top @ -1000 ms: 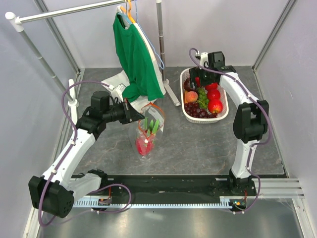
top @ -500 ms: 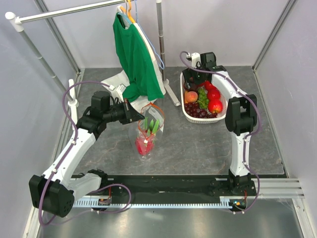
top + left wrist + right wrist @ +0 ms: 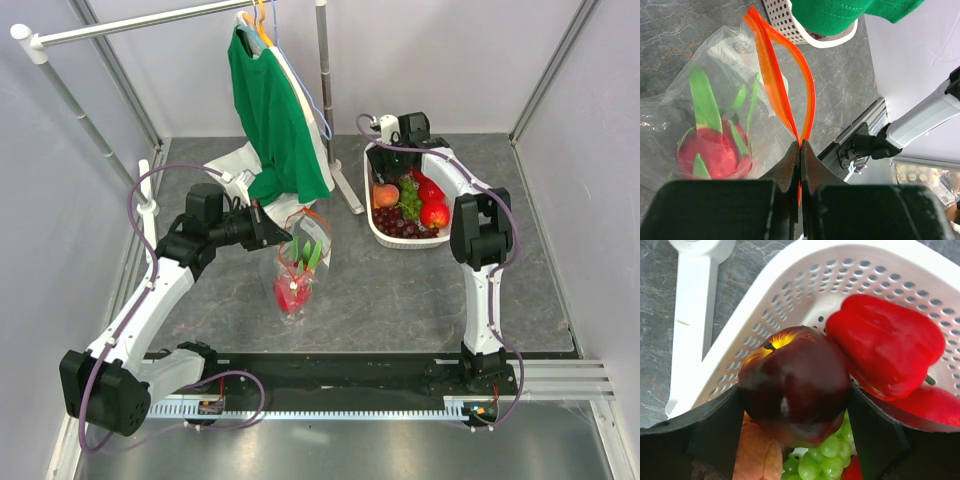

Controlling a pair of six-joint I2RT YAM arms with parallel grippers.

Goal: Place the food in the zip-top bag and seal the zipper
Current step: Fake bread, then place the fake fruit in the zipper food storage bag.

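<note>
Left gripper (image 3: 800,152): you have the jaws closed tight on the orange-red zipper (image 3: 771,75), pinching both of its lips together at one end. Beyond the pinch the lips bow apart, so the mouth of the zip-top bag (image 3: 700,65) gapes. The bag stands up from the tabletop (image 3: 400,290) under that grip. The pink dragon fruit (image 3: 715,150) lies inside it, green tips towards the mouth.

Right gripper (image 3: 795,405): it is down in the white basket (image 3: 805,300), well apart from the bag. Its jaws are set wide on either side of a dark red apple (image 3: 795,370), right against its flanks. Whether they grip it cannot be told. The apple rests over the green grapes (image 3: 825,460), against a red pepper (image 3: 885,350).
</note>
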